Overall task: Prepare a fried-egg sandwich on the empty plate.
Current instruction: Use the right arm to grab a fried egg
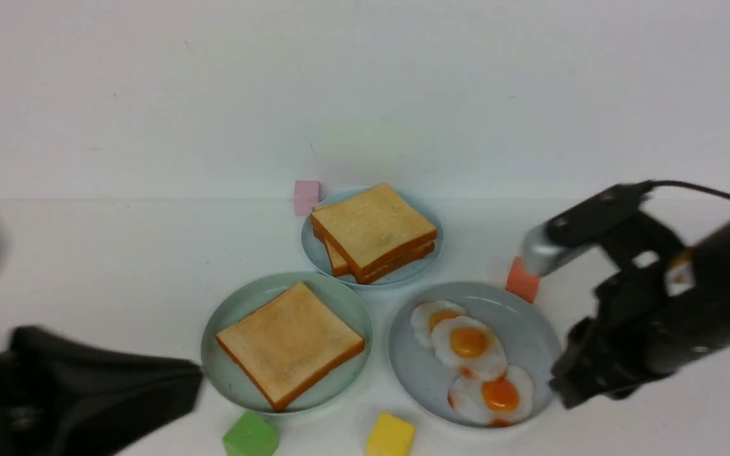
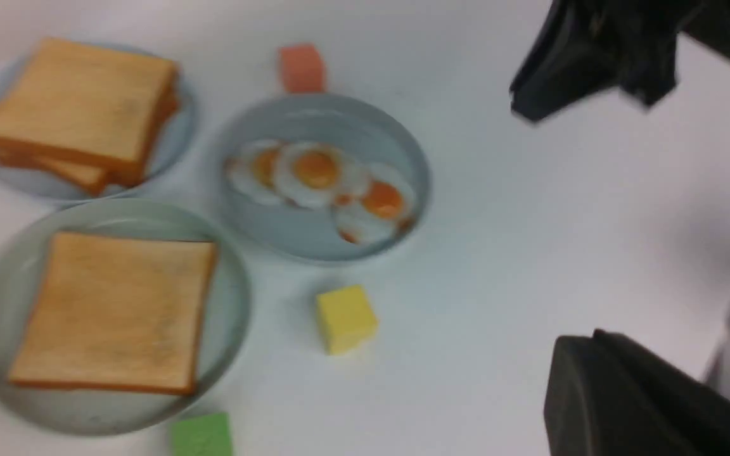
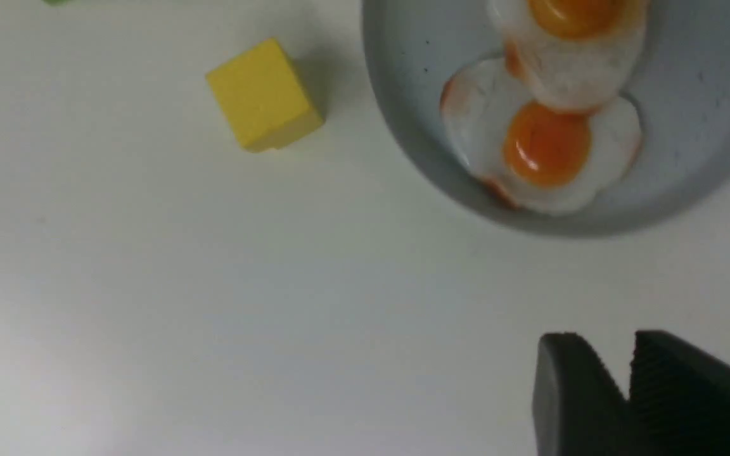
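Your mint-green plate [image 1: 232,310] sits near the counter's front edge with 1 toast slice [image 1: 289,342] flat on it, and no egg on top yet. Your left end effector [image 1: 178,386] is closed on nothing. It's just beside that plate, on the side toward the counter's left edge, clear of the toast. Over to the right, 3 fried eggs [image 1: 469,342] overlap on the speckled plate [image 1: 416,380]. Your right end effector [image 3: 628,354] hovers beside that plate's right rim, jaws a narrow slit apart and empty. The frontmost egg [image 1: 498,396] is nearest to it, untouched. Toward the back edge, the toast stack [image 1: 371,228] sits on the pale blue plate [image 1: 310,253].
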`<state>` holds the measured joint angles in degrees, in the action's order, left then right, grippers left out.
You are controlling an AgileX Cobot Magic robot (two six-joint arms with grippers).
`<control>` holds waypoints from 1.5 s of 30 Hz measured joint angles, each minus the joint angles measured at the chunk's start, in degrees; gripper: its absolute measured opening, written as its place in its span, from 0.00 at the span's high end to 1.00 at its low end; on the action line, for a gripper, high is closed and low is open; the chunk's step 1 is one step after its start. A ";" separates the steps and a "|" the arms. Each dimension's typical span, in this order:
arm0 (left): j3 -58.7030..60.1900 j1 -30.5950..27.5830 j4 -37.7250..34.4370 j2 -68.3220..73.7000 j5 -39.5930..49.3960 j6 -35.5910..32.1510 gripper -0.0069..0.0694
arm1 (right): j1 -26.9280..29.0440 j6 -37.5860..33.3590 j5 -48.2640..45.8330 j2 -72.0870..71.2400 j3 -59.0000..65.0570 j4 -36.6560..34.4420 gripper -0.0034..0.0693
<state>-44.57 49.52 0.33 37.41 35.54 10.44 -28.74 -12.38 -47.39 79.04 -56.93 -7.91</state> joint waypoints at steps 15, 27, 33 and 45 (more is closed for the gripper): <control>5.94 0.00 12.53 -7.08 -4.88 16.05 0.93 | -2.22 3.00 2.23 26.21 -18.66 4.59 0.05; 5.94 0.00 15.24 -7.08 -5.33 16.16 0.93 | -6.85 8.35 4.42 34.33 -21.48 17.07 0.08; 5.94 0.00 15.49 -7.08 -5.33 16.16 0.93 | -6.85 9.00 5.02 36.91 -21.61 20.39 0.11; 5.94 0.00 15.49 -7.08 -5.33 16.16 0.93 | -7.17 9.24 5.65 37.61 -22.11 23.73 0.34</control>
<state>-38.63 49.52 15.82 30.33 30.20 26.60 -35.91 -3.15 -41.74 116.66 -79.04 15.82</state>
